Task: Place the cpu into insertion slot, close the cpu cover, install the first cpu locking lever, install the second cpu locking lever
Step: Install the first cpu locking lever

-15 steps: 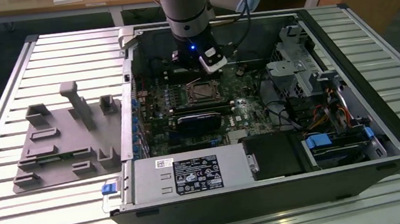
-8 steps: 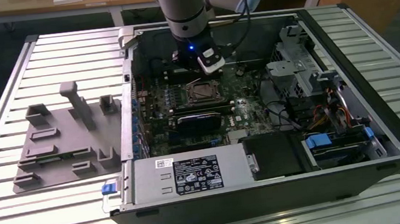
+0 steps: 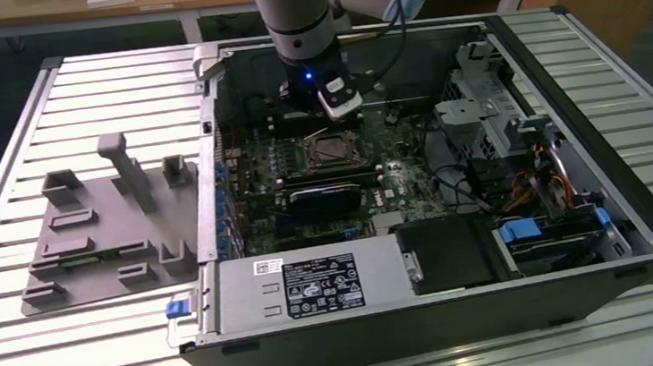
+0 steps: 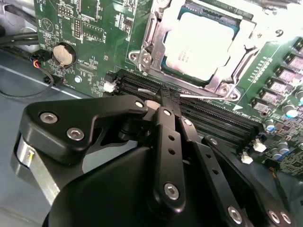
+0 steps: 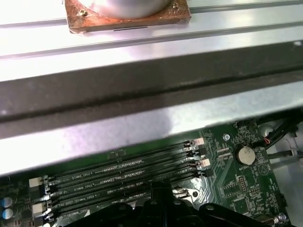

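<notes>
The cpu (image 4: 203, 40), a pale silver square chip, lies flat in the insertion slot (image 3: 330, 149) on the green board inside the open computer case. The cpu cover (image 4: 150, 35), a silver frame, lies down around the chip. A thin metal lever rod (image 4: 208, 98) runs along the socket's edge beside the memory slots. My gripper (image 4: 164, 94) hangs just above the memory slots (image 4: 208, 116) a short way from the socket, black fingers (image 4: 166, 137) drawn together, nothing visible between them. In the exterior view the gripper (image 3: 340, 110) sits just behind the socket.
A black card (image 3: 325, 197) and the power supply (image 3: 307, 284) lie in front of the socket. Drive bays and cables (image 3: 514, 129) fill the exterior view's right. A grey fixture tray (image 3: 104, 231) rests on the slatted table. A coin battery (image 4: 64, 54) sits on the board.
</notes>
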